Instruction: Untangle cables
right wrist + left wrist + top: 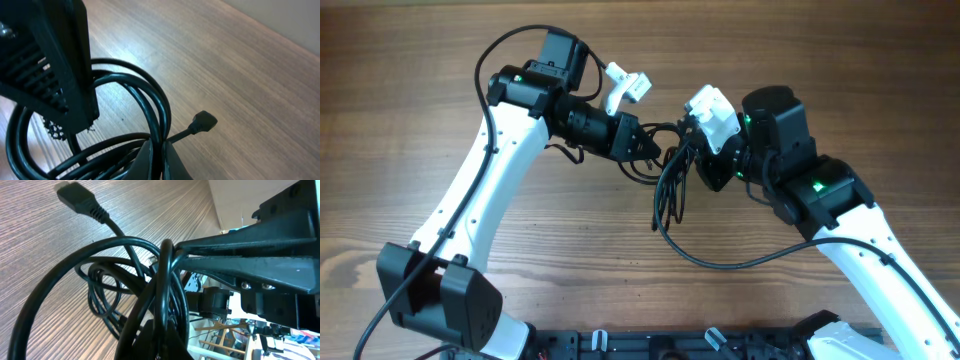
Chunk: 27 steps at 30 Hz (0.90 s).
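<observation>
Left claw [653, 150] and right claw [690, 152] both pinch thin black looped cables [665, 205]; pulling apart, you could tighten their knot.

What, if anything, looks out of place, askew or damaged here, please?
Nothing looks damaged or spilled. The only mess is the cables: a tangled bunch of loops pinched between the left hand and the right hand.

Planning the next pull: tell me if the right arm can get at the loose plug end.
Probably not yet: the right gripper is shut on the cables, though the plug itself sits uncovered nearby.
</observation>
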### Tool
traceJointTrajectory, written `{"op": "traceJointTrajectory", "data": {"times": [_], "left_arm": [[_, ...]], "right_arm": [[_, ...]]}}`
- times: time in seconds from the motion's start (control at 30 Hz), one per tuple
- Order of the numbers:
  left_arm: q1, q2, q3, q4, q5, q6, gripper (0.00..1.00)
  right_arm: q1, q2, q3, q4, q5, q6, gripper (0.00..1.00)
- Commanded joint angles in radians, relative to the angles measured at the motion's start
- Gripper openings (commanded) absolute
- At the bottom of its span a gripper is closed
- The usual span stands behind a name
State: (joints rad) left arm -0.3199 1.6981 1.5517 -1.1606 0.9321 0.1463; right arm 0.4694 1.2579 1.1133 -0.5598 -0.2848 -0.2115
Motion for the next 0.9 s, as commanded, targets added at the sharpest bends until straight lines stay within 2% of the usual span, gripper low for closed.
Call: {"op": "traceJointTrajectory", "data": {"times": [0.0,0.23,0.4,0.63,0.73,0.77,0.8,0.87], "left_arm": [[0.021,0.004,-0.002,0.005,0.016,-0.035,0.04],[0.108,0.004,-0.002,0.012,0.016,-0.051,0.04],[0.173,0.004,-0.002,0.012,0.011,-0.071,0.04],[0.259,0.004,-0.002,0.048,-0.093,-0.164,0.04],[0.274,0.004,-0.002,0.048,-0.093,-0.162,0.04],[0.271,0.004,-0.002,0.045,-0.093,-0.154,0.04],[0.262,0.004,-0.008,0.046,-0.093,-0.154,0.04],[0.247,0.004,-0.020,0.046,-0.093,-0.151,0.04]], "right_arm": [[-0.020,0.008,0.019,0.033,0.008,0.105,0.04],[-0.140,0.008,0.019,0.007,0.008,0.259,0.04],[-0.228,0.008,0.019,-0.056,0.008,0.314,0.04],[-0.356,0.008,0.018,-0.109,0.053,0.457,0.04],[-0.389,0.010,0.017,-0.115,0.016,0.447,0.04],[-0.389,0.010,0.016,-0.115,-0.033,0.414,0.04],[-0.388,0.012,0.010,-0.114,-0.164,0.321,0.04],[-0.388,0.016,-0.006,-0.115,-0.279,0.259,0.07]]}}
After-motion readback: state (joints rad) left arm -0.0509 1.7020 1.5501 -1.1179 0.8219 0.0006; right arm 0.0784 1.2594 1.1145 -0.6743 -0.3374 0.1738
